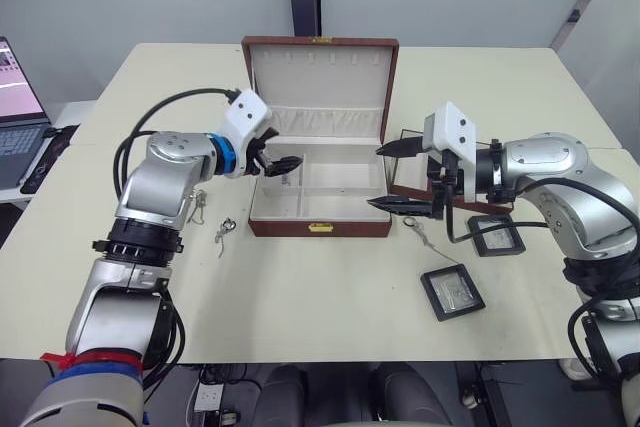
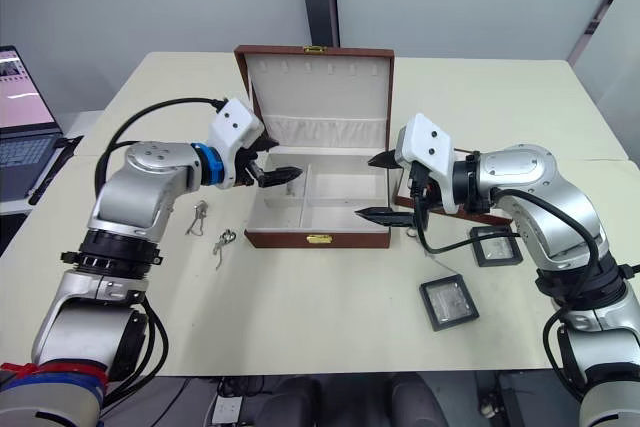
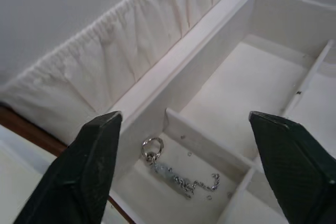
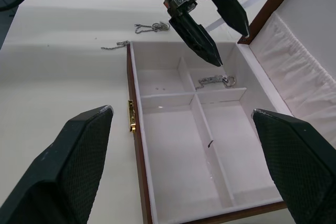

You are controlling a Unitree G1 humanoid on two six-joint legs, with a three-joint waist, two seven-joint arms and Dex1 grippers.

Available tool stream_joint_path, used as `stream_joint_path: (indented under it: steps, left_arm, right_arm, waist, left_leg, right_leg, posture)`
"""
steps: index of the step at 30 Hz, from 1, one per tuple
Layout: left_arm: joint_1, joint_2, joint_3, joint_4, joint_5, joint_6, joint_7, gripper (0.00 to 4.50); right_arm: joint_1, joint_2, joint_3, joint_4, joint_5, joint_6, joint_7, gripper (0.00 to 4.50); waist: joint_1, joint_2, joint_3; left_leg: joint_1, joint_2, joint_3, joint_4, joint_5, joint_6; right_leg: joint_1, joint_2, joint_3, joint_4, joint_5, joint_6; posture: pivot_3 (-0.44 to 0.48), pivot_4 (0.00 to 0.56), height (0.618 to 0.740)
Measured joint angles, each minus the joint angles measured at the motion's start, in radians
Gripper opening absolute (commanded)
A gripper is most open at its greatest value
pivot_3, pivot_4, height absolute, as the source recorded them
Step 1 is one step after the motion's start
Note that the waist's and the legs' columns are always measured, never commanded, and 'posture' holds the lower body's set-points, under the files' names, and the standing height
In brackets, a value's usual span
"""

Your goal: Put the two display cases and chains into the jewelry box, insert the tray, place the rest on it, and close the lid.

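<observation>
Both tools hang released over the open jewelry box (image 1: 318, 227): left tool (image 1: 284, 164) above a chain (image 4: 215, 81) in its compartment, right tool (image 1: 396, 176) alongside.

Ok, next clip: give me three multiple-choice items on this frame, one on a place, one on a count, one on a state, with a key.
1. Where does the chain nearest the left gripper lie?
A. in a small compartment of the box
B. on a display case
C. on a laptop

2. How many display cases lie on the table?
A. none
B. two
C. four

3. How is the lid?
A. shut
B. taken off
C. open, upright

Key: 1 A, both wrist views show it on the cream lining beside the dividers. 2 B, both sit on the table on the robot's right. 3 C, its pocket faces the camera, and the right gripper hangs open at the box's edge.
</observation>
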Motion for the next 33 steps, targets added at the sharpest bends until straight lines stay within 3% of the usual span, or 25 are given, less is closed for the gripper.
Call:
stream_joint_path:
  steps: [5, 11, 16, 21, 25, 33]
  left_arm:
    - [0.120, 0.103, 0.134, -0.243, -0.145, 0.129, -0.063, 4.46]
    - [0.310, 0.193, 0.340, -0.328, -0.229, 0.140, -0.069, 4.46]
    - [0.597, 0.260, 0.547, -0.261, -0.209, 0.003, -0.071, 4.46]
    - [0.774, 0.261, 0.637, -0.230, -0.201, -0.121, -0.072, 4.46]
    - [0.927, 0.258, 0.692, -0.152, -0.176, -0.202, -0.070, 4.46]
    - [1.028, 0.256, 0.729, -0.072, -0.172, -0.292, -0.069, 4.46]
  right_arm:
    - [0.058, -0.026, -0.045, -0.003, 0.010, -0.047, 0.011, 4.50]
    - [0.172, -0.084, -0.166, -0.024, 0.024, -0.098, 0.026, 4.50]
    - [0.366, -0.180, -0.342, 0.007, 0.019, -0.164, 0.036, 4.50]
    - [0.473, -0.241, -0.411, 0.035, 0.003, -0.261, 0.083, 4.50]
    - [0.600, -0.319, -0.479, 0.169, -0.052, -0.363, 0.138, 4.50]
    - [0.770, -0.405, -0.565, 0.345, -0.128, -0.547, 0.224, 4.50]
  waist:
    - [-0.001, 0.000, 0.000]
    - [0.001, 0.000, 0.000]
    - [0.002, 0.000, 0.000]
    - [0.002, 0.000, 0.000]
    - [0.003, 0.000, 0.000]
    - [0.003, 0.000, 0.000]
  left_leg:
    - [0.000, 0.001, -0.001, 0.000, 0.000, 0.000]
    - [0.001, 0.000, -0.001, 0.000, 0.000, 0.000]
    - [0.001, 0.000, 0.000, -0.002, 0.000, 0.000]
    - [0.003, 0.000, 0.000, -0.002, 0.000, 0.000]
    - [0.002, 0.000, 0.001, -0.002, 0.000, 0.000]
    - [0.004, 0.000, 0.001, -0.002, 0.000, 0.000]
  right_leg:
    - [0.000, -0.003, 0.000, 0.000, 0.000, 0.000]
    - [0.001, -0.004, 0.000, 0.000, 0.000, 0.000]
    - [0.001, -0.005, 0.000, -0.001, 0.000, 0.000]
    - [0.003, -0.006, 0.001, -0.001, 0.000, 0.000]
    - [0.003, -0.006, 0.001, -0.002, 0.000, 0.000]
    - [0.004, -0.006, 0.001, -0.001, 0.000, 0.000]
  posture:
    - [0.000, 0.150, 0.740]
    - [0.000, 0.150, 0.740]
    - [0.000, 0.150, 0.740]
    - [0.000, 0.150, 0.740]
    - [0.000, 0.150, 0.740]
    - [0.000, 0.150, 0.740]
